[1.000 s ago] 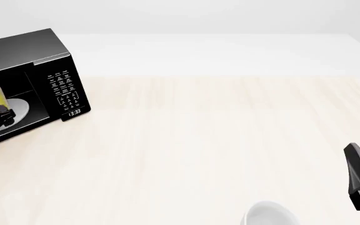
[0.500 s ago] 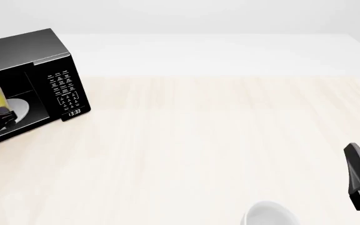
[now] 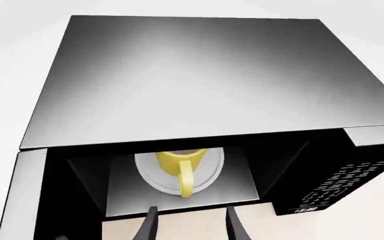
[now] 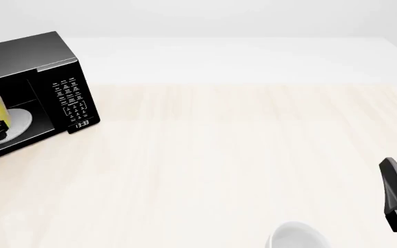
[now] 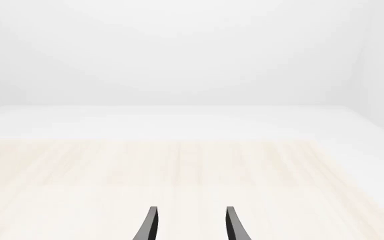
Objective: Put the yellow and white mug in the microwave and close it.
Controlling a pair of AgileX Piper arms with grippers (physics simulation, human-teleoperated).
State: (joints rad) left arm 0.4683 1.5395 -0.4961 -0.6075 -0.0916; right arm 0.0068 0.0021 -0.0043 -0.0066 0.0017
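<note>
Left wrist view: the mug [image 3: 180, 166] stands on the plate [image 3: 205, 172] inside the microwave [image 3: 199, 90]. The left hand [image 3: 188, 222], released and empty, has backed out just before the opening. Door remains open; closing follows.

Table [image 4: 240, 155]: pale wood-grain top filling most of the frame, with a white band along its far edge. Backdrop [image 4: 254, 18]: plain white across the top of the frame, lit evenly.
</note>
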